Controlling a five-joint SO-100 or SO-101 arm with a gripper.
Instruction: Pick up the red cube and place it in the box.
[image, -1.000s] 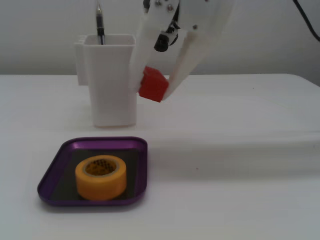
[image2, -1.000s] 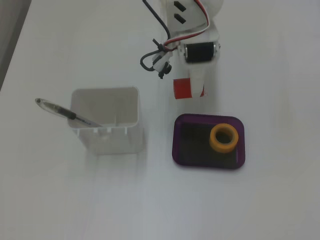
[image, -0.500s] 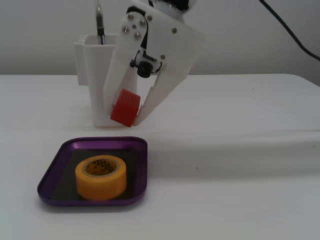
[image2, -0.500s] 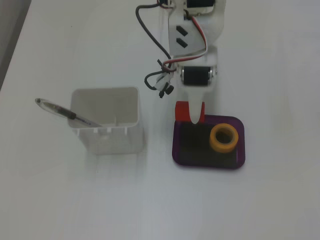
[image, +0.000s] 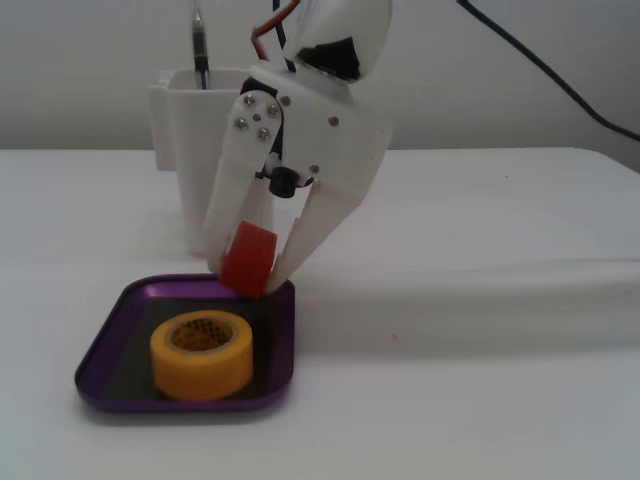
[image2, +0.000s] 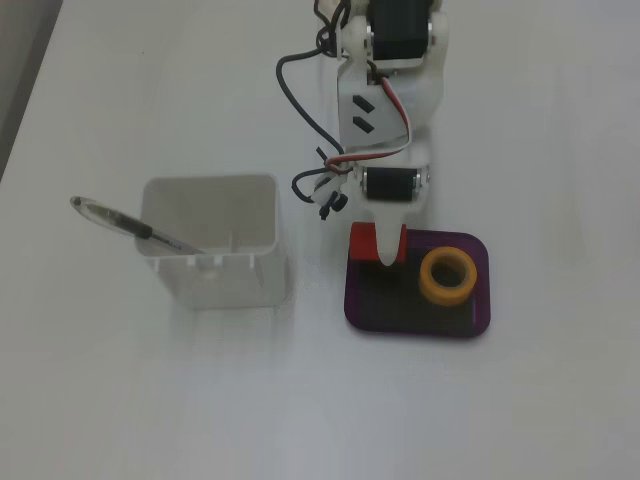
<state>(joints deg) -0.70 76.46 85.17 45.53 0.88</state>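
Note:
The red cube (image: 247, 259) is held between the two white fingers of my gripper (image: 247, 280), just above the far rim of the purple box (image: 110, 335). In a fixed view from above, the cube (image2: 366, 243) sits at the box's upper left corner, partly covered by a gripper finger (image2: 388, 245). The box (image2: 385, 305) lies right of the white container. My gripper (image2: 380, 255) is shut on the cube. I cannot tell whether the cube touches the box floor.
A yellow tape roll (image: 202, 354) stands inside the box, also seen from above (image2: 447, 275). A tall white square container (image: 190, 130) with a pen (image2: 135, 228) stands behind and left (image2: 215, 250). A black cable (image: 550, 70) runs across the back right.

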